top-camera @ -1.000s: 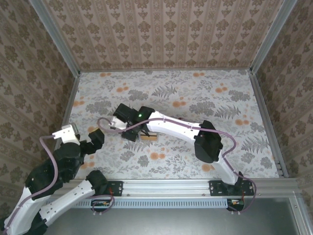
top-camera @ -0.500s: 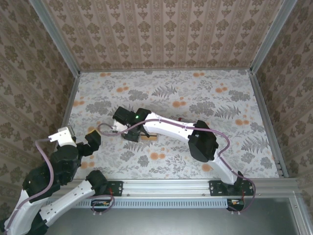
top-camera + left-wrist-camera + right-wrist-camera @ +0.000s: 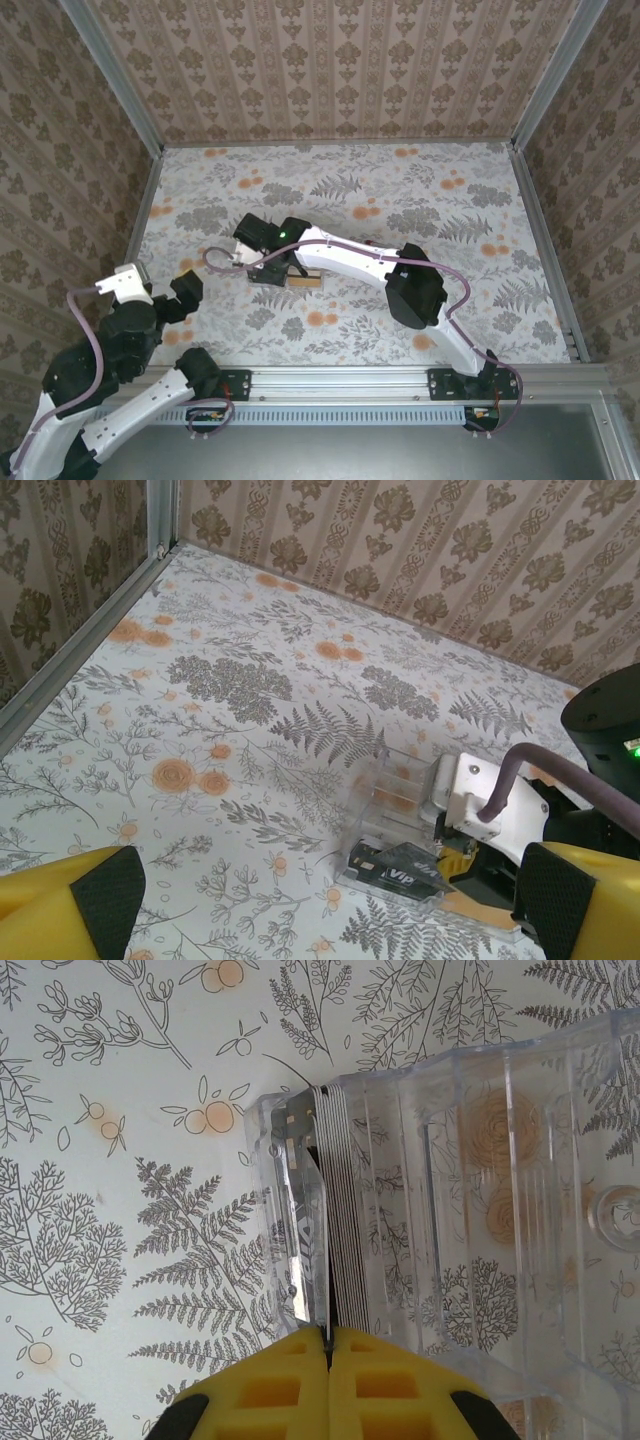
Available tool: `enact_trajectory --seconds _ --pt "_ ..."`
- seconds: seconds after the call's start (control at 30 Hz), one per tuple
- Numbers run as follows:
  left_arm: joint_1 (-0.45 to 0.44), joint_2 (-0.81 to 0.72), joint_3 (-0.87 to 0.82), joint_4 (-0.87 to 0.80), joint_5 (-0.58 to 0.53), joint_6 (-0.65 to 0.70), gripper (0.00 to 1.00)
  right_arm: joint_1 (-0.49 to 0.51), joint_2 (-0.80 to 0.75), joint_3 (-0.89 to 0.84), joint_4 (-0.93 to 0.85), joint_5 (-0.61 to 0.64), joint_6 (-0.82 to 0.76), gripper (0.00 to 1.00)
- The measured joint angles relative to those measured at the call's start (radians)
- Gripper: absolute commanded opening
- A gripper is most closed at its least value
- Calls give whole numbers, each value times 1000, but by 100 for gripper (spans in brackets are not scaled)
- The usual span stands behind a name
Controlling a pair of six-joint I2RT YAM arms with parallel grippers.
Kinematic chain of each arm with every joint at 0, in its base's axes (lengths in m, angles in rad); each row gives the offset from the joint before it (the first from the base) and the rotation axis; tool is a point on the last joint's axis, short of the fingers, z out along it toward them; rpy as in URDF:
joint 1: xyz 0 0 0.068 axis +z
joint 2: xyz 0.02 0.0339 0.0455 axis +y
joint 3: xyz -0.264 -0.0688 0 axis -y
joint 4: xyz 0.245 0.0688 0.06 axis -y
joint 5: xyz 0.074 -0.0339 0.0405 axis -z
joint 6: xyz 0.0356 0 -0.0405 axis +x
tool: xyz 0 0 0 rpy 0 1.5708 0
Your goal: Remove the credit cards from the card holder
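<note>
The card holder is a clear plastic box lying on the floral table, also seen in the left wrist view as the card holder. A stack of credit cards stands on edge at its left end. The front card is dark grey with "Vip" on it. My right gripper is shut, its yellow pads pinching the top edge of one card near the front of the stack. From above, the right gripper covers the holder. My left gripper is open and empty, back from the holder, at the table's near left.
A tan flat piece lies under the right wrist inside the holder. A metal rail and patterned walls close the table on the left, back and right. Open floral tabletop stretches to the right and far side.
My left arm has drawn back toward the near left corner. The right gripper has stayed over the holder with only a slight shift.
</note>
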Motion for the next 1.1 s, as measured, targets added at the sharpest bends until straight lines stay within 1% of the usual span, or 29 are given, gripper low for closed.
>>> enact_trajectory --seconds 0.2,0.53,1.1 --pt "0 -30 14 -41 -2 -1 100 0 0 0 0 0 -6 0" --pt "0 -80 61 -101 -41 -8 100 5 3 3 -1 4 -23 0" --pt "0 -90 60 -116 -53 -11 100 26 19 55 -17 4 -23 0"
